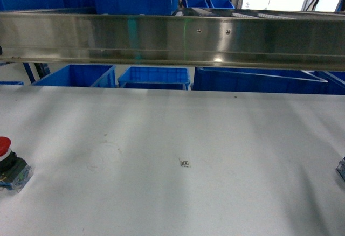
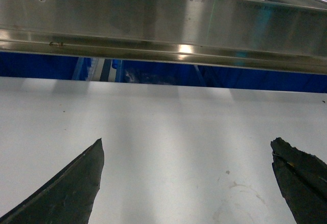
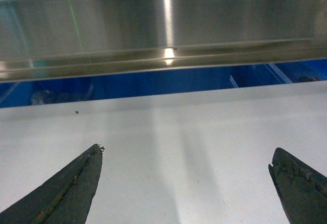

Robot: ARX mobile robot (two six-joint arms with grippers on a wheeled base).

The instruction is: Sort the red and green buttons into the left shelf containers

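A red button (image 1: pixel 9 163) lies on its side at the far left edge of the white table (image 1: pixel 178 133), so the left arm is likely nearer. Both the left gripper (image 2: pixel 186 183) and right gripper (image 3: pixel 185 183) hover wide open and empty over bare tabletop. Blue bins (image 1: pixel 153 77) wait beyond the steel rail (image 1: pixel 172 37).

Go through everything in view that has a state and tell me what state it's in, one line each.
Red-capped push-button with black body and clear base: lying on the white table's left edge, not held.
Left tool: open, nothing between its fingers.
Right tool: open, nothing between its fingers.
Blue plastic bins beyond the table: upright, contents hidden.
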